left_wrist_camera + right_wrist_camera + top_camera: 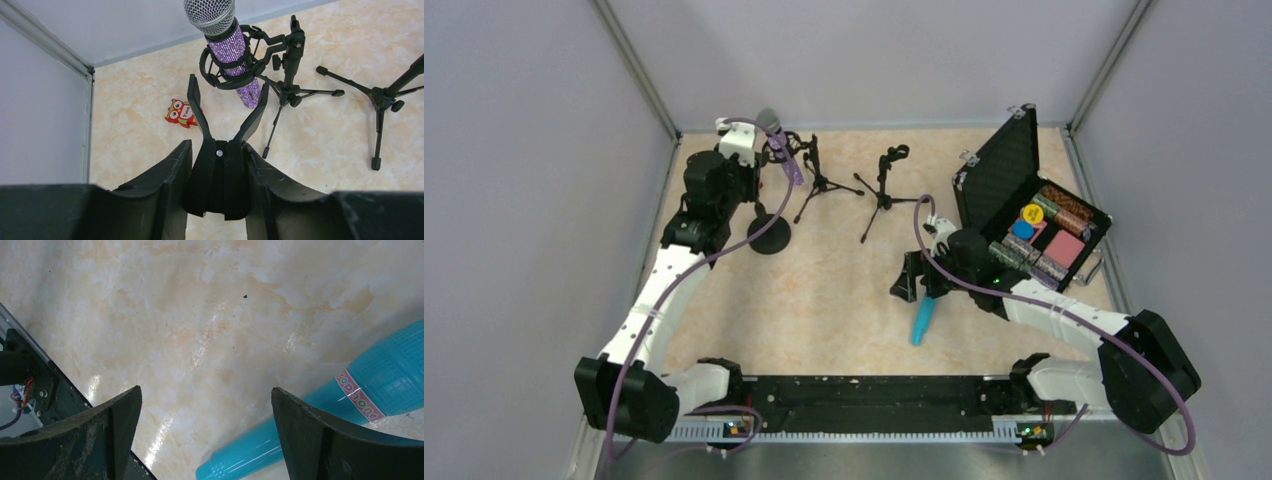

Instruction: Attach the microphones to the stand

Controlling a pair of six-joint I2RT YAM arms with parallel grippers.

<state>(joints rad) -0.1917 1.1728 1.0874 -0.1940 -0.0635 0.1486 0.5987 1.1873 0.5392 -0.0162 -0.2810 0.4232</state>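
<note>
Turquoise microphone point(923, 320) lay on counter point(844, 300), long axis diagonal, off-centre beneath right fingers point(320, 430), which were spread, empty. Right arm nearer; left fingers point(165, 190) squeezed black clip point(217, 175).

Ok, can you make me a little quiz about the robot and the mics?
1. True or false: the turquoise mic is clipped on a stand.
2. Which mic sits in a stand's holder? A. purple mic B. turquoise mic C. both
3. Fill in: the right gripper is ____ (open or shut).

Key:
1. False. It lies on the table.
2. A
3. open
</note>
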